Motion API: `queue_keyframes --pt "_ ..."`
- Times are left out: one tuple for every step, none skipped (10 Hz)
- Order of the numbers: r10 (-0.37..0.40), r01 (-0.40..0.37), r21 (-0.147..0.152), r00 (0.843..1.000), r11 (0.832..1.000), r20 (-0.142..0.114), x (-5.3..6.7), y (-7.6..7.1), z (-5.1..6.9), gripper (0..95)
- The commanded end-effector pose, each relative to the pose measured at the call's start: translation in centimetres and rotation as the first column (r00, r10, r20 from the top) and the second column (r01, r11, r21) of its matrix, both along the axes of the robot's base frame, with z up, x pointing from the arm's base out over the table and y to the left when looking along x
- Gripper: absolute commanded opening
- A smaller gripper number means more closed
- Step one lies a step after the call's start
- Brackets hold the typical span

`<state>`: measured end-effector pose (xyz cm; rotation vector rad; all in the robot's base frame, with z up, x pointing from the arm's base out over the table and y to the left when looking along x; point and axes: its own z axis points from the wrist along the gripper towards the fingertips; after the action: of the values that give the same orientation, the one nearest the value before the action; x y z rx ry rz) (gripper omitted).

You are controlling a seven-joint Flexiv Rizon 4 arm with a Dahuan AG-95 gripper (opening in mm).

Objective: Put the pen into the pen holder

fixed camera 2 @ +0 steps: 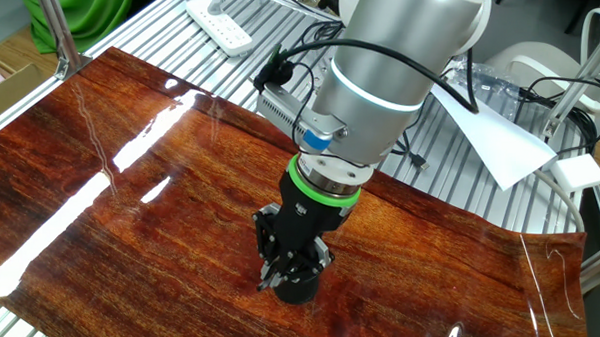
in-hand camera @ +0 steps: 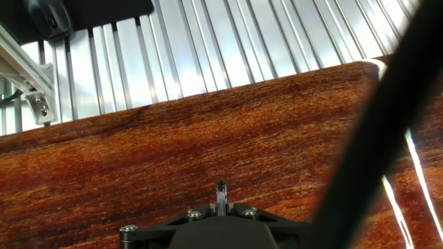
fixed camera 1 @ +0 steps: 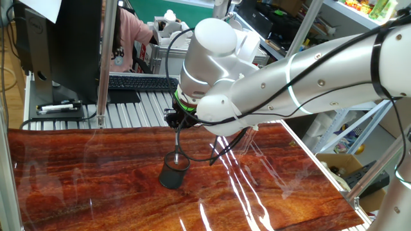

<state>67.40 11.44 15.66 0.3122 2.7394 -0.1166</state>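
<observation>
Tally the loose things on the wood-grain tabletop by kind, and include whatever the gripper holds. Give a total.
Pen holder: 1
Pen, held upright in the shut gripper with its lower end in the holder: 1
Total: 2

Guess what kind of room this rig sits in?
Likely a robotics lab or workshop: a keyboard on the slatted aluminium bench, cluttered shelving behind, and a power strip with loose cables.

DELL logo legible on the monitor stand (all views checked).
</observation>
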Motion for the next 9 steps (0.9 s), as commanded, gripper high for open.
queue_keyframes --pt "-0.007 0.007 0.002 1.0 1.0 0.004 0.15 0.17 -0.26 0.0" --pt "-0.01 0.01 0.002 1.0 1.0 0.006 0.2 0.22 -0.36 0.0" --pt "-0.012 0.012 0.002 1.0 1.0 0.008 0.23 0.27 -0.45 0.0" --pt "-0.013 0.013 0.003 1.0 1.0 0.008 0.23 0.28 -0.47 0.0" --pt "-0.014 0.014 0.002 1.0 1.0 0.014 0.26 0.34 -0.59 0.0" --pt "-0.016 0.016 0.001 1.0 1.0 0.017 0.27 0.37 -0.67 0.0" --pt "-0.017 0.017 -0.002 0.999 1.0 0.028 0.27 0.38 -0.73 0.0" --pt "-0.017 0.018 -0.006 0.999 1.0 0.035 0.25 0.37 -0.75 0.0" --pt "-0.017 0.017 -0.007 0.999 1.0 0.037 0.2 0.35 -0.77 0.0"
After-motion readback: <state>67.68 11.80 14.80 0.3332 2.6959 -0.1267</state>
